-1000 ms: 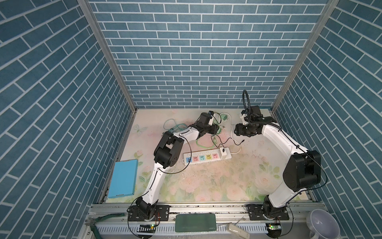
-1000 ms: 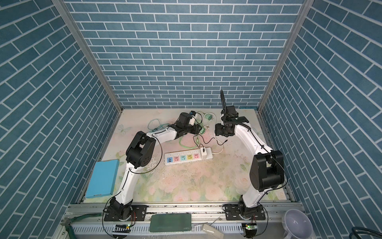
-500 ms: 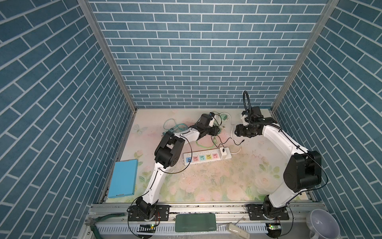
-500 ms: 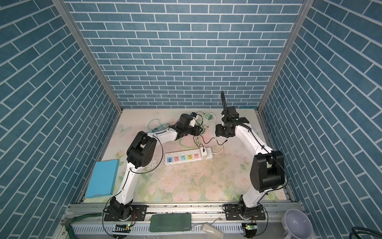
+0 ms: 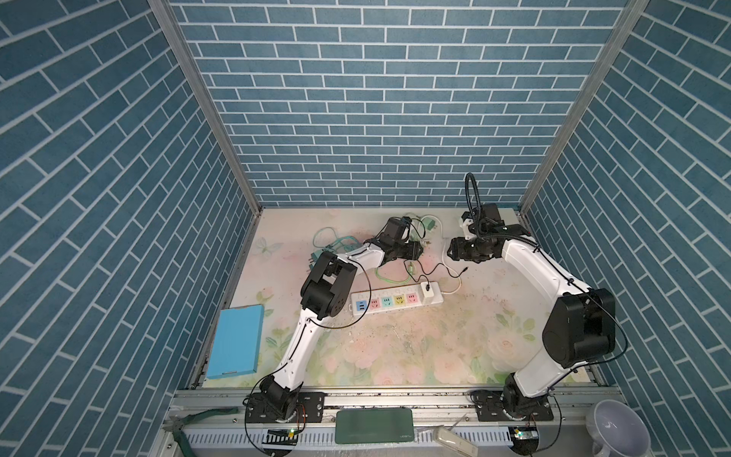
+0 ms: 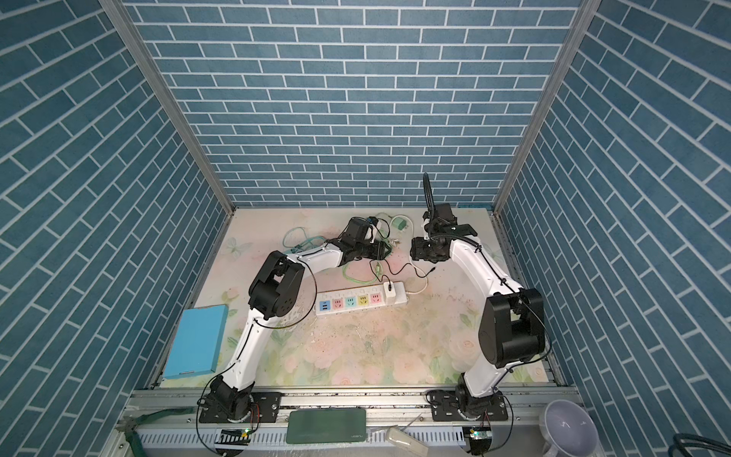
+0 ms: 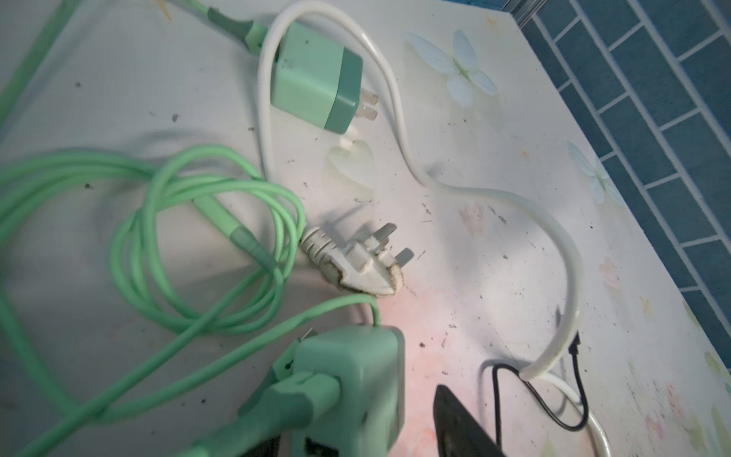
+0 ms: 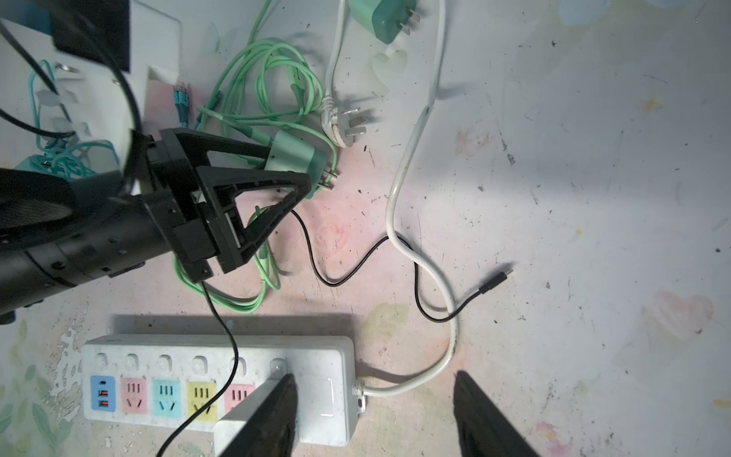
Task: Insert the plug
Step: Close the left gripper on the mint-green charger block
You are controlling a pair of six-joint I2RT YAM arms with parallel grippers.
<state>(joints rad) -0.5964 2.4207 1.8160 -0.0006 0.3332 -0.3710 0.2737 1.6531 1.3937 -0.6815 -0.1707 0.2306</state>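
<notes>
A light green plug (image 7: 356, 380) with its green cable sits between the fingers of my left gripper (image 7: 368, 435), at the far middle of the table. The gripper is open: one finger (image 7: 455, 419) stands clear of the plug's side. The right wrist view shows the same plug (image 8: 296, 158) between those fingers, prongs pointing away from the arm. The white power strip (image 5: 395, 302) lies nearer the front, with coloured sockets and a white adapter (image 5: 427, 289) plugged in at its right end. My right gripper (image 8: 375, 419) hangs open and empty above that end.
A second green charger (image 7: 316, 95) and a white three-pin plug (image 7: 360, 261) lie just beyond the left gripper. Green cable loops (image 8: 269, 79), the strip's white cord (image 8: 399, 190) and a thin black cable (image 8: 494, 281) cross the mat. A blue box (image 5: 237, 342) lies at the left edge.
The left gripper's jaws have widened a little around the green plug and the gripper has shifted slightly. The right arm has stayed where it was.
</notes>
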